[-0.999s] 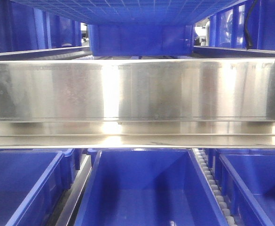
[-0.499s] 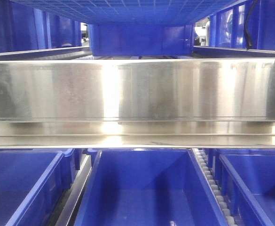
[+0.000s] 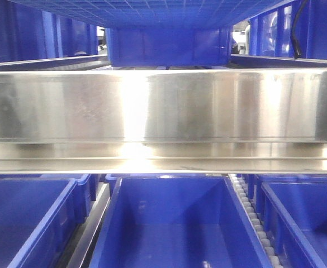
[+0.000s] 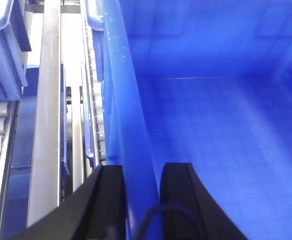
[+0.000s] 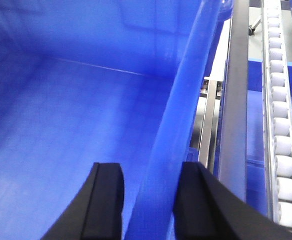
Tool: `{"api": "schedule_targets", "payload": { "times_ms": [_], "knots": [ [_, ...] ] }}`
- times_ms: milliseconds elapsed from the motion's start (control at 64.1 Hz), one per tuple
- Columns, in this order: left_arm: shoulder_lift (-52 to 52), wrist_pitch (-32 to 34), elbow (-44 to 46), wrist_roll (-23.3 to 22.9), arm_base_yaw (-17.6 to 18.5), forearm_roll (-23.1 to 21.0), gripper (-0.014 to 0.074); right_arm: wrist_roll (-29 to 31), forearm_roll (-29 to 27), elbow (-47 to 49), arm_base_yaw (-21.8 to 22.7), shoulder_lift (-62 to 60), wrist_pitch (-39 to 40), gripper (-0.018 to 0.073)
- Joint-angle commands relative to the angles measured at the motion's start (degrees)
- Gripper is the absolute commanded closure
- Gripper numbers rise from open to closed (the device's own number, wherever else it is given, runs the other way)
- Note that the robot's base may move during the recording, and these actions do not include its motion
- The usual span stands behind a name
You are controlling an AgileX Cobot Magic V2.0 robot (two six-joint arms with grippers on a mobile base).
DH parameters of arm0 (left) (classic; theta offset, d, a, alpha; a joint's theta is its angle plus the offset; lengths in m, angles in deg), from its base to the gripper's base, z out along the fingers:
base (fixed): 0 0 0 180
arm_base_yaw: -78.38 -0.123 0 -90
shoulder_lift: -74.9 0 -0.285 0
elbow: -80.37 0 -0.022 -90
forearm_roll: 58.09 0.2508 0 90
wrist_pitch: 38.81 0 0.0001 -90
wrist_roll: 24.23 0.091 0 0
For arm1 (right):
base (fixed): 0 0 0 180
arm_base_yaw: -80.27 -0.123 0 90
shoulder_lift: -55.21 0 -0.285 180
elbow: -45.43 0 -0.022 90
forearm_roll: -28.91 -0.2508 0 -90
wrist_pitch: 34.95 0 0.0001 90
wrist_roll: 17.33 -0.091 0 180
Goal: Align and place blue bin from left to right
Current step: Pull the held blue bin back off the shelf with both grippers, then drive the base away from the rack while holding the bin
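Observation:
The blue bin is held up high; in the front view only its fine-grid underside (image 3: 152, 11) shows along the top edge. My left gripper (image 4: 142, 172) is shut on the bin's left wall rim (image 4: 123, 90), one black finger outside and one inside. My right gripper (image 5: 150, 172) clamps the right wall rim (image 5: 185, 90) the same way. Both wrist views look down into the bin's empty floor (image 5: 61, 125). Neither gripper shows in the front view.
A wide steel shelf rail (image 3: 163, 106) crosses the front view. Below it sit three open royal-blue bins (image 3: 174, 223), (image 3: 23, 223), (image 3: 303, 223), separated by roller tracks (image 3: 252, 218). Another blue bin (image 3: 169, 47) stands behind the rail. Steel rails and rollers (image 5: 280, 125) flank the held bin.
The front view has shifted only slightly, with the reflections on the steel rail moving a little. The bin's underside stays at the top, and both grips look the same.

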Motion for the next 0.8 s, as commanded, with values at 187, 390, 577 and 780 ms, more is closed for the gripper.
{"api": "schedule_targets", "payload": {
  "times_ms": [187, 390, 577, 780],
  "knots": [
    [2.3, 3.8, 1.1, 1.2, 1.4, -8.4, 0.0708, -0.8, -3.3, 0.9, -0.5, -0.3, 7.0, 0.0629],
    [2.3, 3.8, 1.1, 1.2, 1.4, -8.4, 0.0708, -0.8, -3.3, 0.9, -0.5, -0.3, 7.0, 0.0629],
    [2.3, 3.8, 1.1, 1.2, 1.4, -8.4, 0.0708, -0.8, -3.3, 0.9, -0.5, -0.3, 7.0, 0.0629],
    [2.3, 3.8, 1.1, 1.2, 1.4, -8.4, 0.0708, -0.8, -3.3, 0.9, -0.5, -0.3, 7.0, 0.0629]
  ]
}}
